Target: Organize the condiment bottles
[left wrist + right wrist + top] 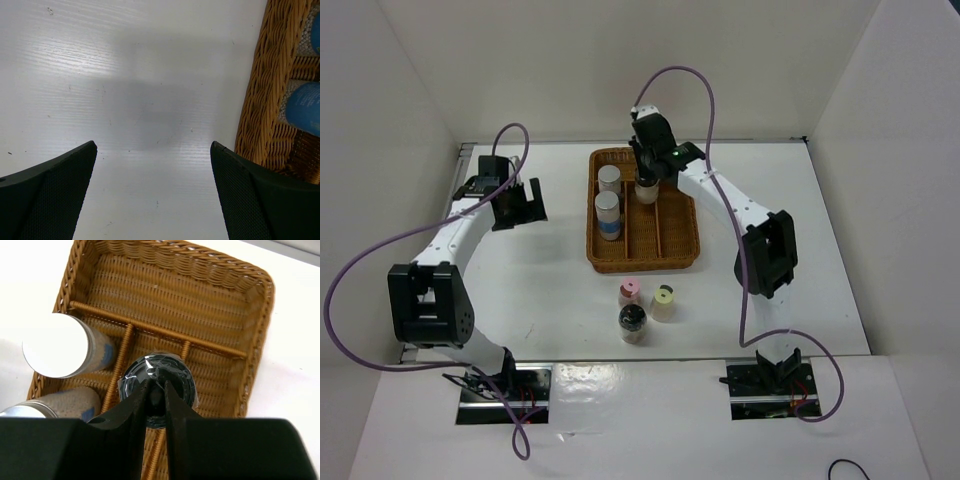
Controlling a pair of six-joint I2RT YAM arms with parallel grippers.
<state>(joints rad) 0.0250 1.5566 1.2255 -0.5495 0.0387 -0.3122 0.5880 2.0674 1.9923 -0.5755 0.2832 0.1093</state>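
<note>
Looking at your right end effector (157, 385), its fingers sit nearly together on the black cap of a clear cylindrical shaker (182, 382) in the middle lane of the brown wicker basket (250, 330); you cannot tell whether it grips. Two silver-lidded, blue-labelled shakers (607, 205) stand in the left lane. Your left end effector (153, 145) hangs spread wide over the white surface (125, 75). Pink-capped (630, 290), pale-yellow-capped (664, 297) and dark-capped (632, 320) shakers stand just outside the basket.
</note>
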